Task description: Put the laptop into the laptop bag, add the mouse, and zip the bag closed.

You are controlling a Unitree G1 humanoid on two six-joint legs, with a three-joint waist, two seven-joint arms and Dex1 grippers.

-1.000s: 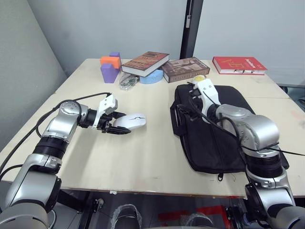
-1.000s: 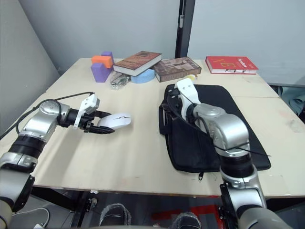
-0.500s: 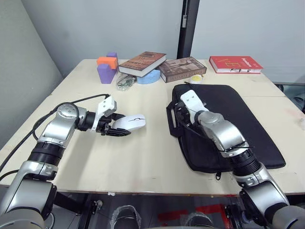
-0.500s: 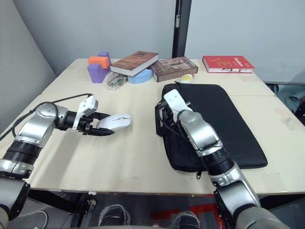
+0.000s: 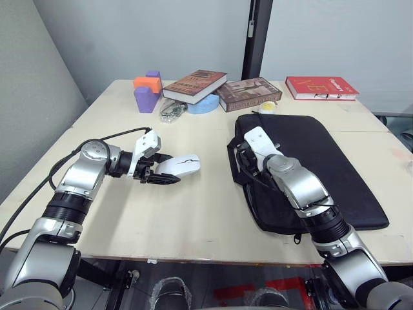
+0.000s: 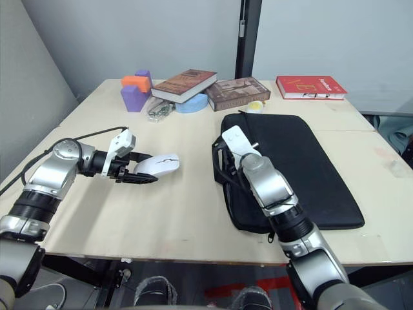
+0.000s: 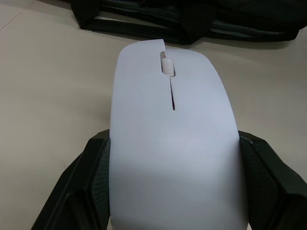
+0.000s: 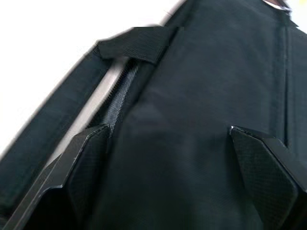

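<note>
The white mouse (image 5: 181, 165) is held just above the table, left of centre, with my left gripper (image 7: 172, 160) shut on its rear half; its black fingers (image 7: 88, 158) press both sides. The black laptop bag (image 5: 316, 168) lies flat on the right half of the table, its handles (image 5: 236, 165) hanging off its left edge. My right gripper (image 8: 172, 143) is open at that left edge beside the handles, its fingers (image 8: 84, 160) spread over the bag's fabric and zipper line. The laptop is hidden.
At the back stand purple and orange foam blocks (image 5: 148, 90), two stacked books (image 5: 193, 85) (image 5: 248, 93) with a blue piece under them, and a red book (image 5: 321, 87). A clear crumpled item (image 5: 172, 112) lies near the blocks. A small yellow-white thing (image 5: 268, 107) touches the bag's far edge.
My right gripper has come down to the bag's left edge and the arm has dropped lower. The left gripper and mouse have hardly moved. The camera shifted slightly.
</note>
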